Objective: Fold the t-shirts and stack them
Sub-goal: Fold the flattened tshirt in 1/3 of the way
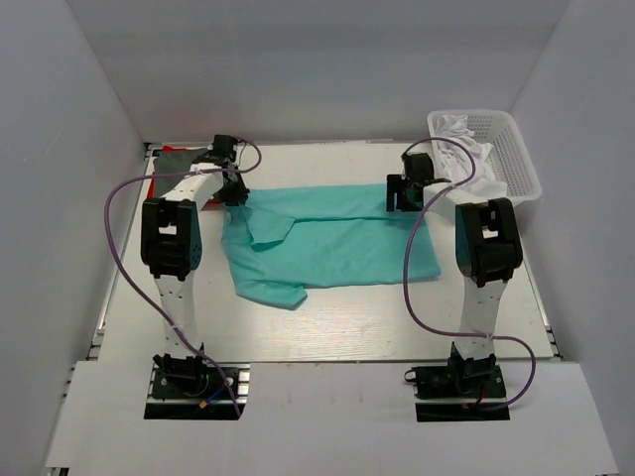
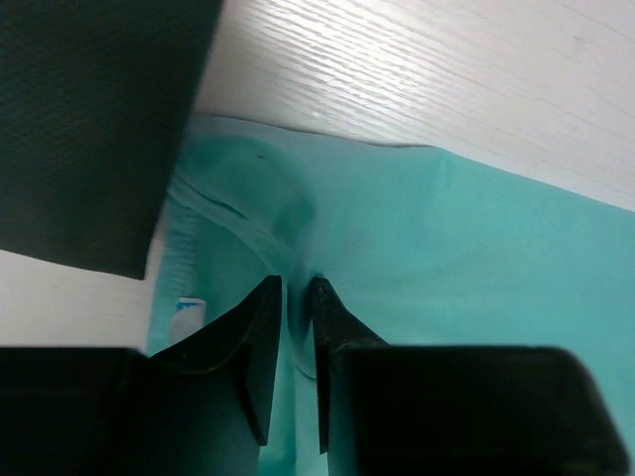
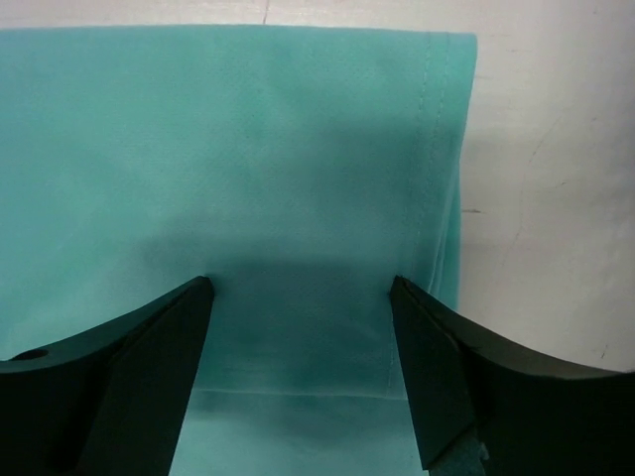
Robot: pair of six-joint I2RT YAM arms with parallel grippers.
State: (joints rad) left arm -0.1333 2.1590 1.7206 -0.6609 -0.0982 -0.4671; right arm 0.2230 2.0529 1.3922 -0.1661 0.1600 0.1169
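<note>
Found the pale wood-grain desk (image 1: 327, 327) carrying the mint-teal green short-sleeved cloth t-shirt (image 1: 337, 243) across its middle, spread mostly flat, long axis running left to right, collar end toward the left arm and hem end toward the right. Noted the white plastic lattice basket (image 1: 521, 159) at the far right corner, well apart from the work, and a folded dark grey cloth t-shirt (image 1: 184, 156) at the far left corner, just beside the collar end. Placed both arms over the far edge of the green t-shirt, one at each end, with the cloth stretching away toward the near side beneath them. Judged the coming fold to turn on that far edge being lifted evenly at both ends and carried across the short axis. Saw the left end effector (image 2: 296, 297) drawn almost together beside the collar seam, seemingly nipped on a thin ridge of green cloth. Saw the right end effector (image 3: 298, 288) spread wide, holding nothing, poised just inside the stitched hem; could not tell whether it touched the cloth.
</note>
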